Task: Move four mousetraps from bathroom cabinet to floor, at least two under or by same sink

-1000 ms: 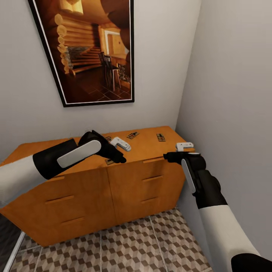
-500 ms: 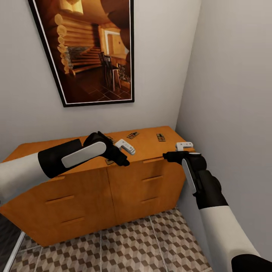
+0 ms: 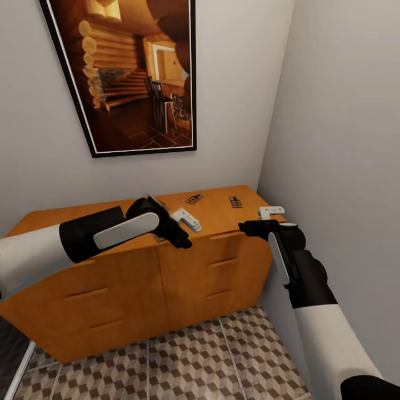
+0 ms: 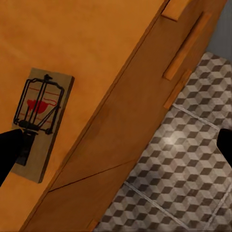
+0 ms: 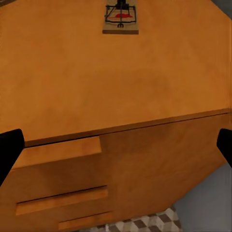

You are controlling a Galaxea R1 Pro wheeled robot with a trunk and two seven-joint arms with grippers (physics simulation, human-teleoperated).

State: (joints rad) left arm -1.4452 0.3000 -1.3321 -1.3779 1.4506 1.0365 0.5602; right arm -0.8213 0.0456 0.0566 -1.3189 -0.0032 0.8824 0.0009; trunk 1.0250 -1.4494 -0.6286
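Observation:
The orange wooden cabinet [image 3: 128, 278] stands against the back wall with mousetraps lying on its top. Two mousetraps [image 3: 194, 198] [image 3: 235, 202] lie toward its back right. My left gripper [image 3: 186, 229] hovers open over the cabinet's front edge. In the left wrist view a mousetrap [image 4: 41, 121] with a red mark lies just beside one black fingertip [image 4: 9, 152]. My right gripper [image 3: 260, 218] is open above the cabinet's right front corner, and another mousetrap [image 5: 121, 18] lies ahead of it. The cube-patterned bathroom floor [image 3: 183, 361] spreads below. The sink is out of view.
A grey side wall [image 3: 344, 166] runs close along my right arm. A framed picture [image 3: 139, 78] hangs on the back wall above the cabinet. The cabinet front carries drawer handles [image 3: 89, 291].
My left gripper has shifted a little to the right along the cabinet's front edge. The right gripper has barely moved.

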